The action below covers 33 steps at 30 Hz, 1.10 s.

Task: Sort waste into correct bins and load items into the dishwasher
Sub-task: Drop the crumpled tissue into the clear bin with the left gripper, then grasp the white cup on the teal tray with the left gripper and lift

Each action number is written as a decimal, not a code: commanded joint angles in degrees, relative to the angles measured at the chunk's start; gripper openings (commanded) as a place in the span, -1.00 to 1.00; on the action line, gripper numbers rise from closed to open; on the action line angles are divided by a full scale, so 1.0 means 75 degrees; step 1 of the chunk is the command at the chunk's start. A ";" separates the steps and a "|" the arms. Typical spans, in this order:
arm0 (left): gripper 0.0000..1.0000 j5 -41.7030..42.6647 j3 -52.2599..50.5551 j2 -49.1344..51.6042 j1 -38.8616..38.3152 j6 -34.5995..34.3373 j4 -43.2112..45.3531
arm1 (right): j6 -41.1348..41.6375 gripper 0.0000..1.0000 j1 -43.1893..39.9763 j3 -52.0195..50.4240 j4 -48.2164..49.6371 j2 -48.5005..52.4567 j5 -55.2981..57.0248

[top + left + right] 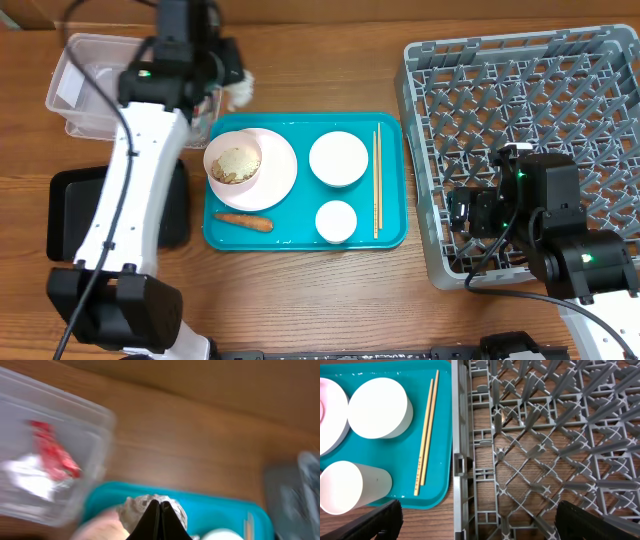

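Observation:
My left gripper [228,85] is shut on crumpled white tissue [239,91], just right of the clear tub [80,60]. In the blurred left wrist view the shut jaws [159,510] pinch the tissue [132,509], and a red foil wrapper [52,455] lies in the tub [95,425]. On the teal tray [300,130] are a plate [280,165], a bowl of food scraps [234,160], a carrot [243,222], an empty bowl [338,158], a cup [336,221] and chopsticks [377,180]. My right gripper [468,212] is open and empty over the dish rack's [530,110] left edge.
The black tray [70,205] lies at the left, partly under my left arm. The right wrist view shows the open jaws [477,520], the rack [560,435], the bowl [380,407], the cup [350,487] and the chopsticks [427,435].

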 commanded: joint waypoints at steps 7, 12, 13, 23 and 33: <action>-0.92 -0.0664 0.0076 0.0731 0.1536 0.0055 0.0697 | 0.0032 1.00 -0.0035 0.0251 0.0035 -0.0026 0.0020; -0.21 -0.0632 0.0082 0.1119 0.1784 0.0058 0.0769 | 0.0032 1.00 -0.0035 0.0251 0.0035 -0.0026 0.0020; -0.17 -0.0565 0.0090 0.1067 0.1784 0.0058 0.0775 | 0.0032 1.00 -0.0035 0.0251 0.0035 -0.0026 0.0020; -0.12 0.1486 0.0195 0.0402 0.0845 0.0323 -0.1772 | 0.0029 1.00 -0.0035 0.0251 0.0035 -0.0026 0.0020; -0.04 0.1078 -0.0213 0.0836 -0.0997 0.0341 -0.2247 | 0.0032 1.00 -0.0035 0.0251 0.0032 -0.0026 0.0017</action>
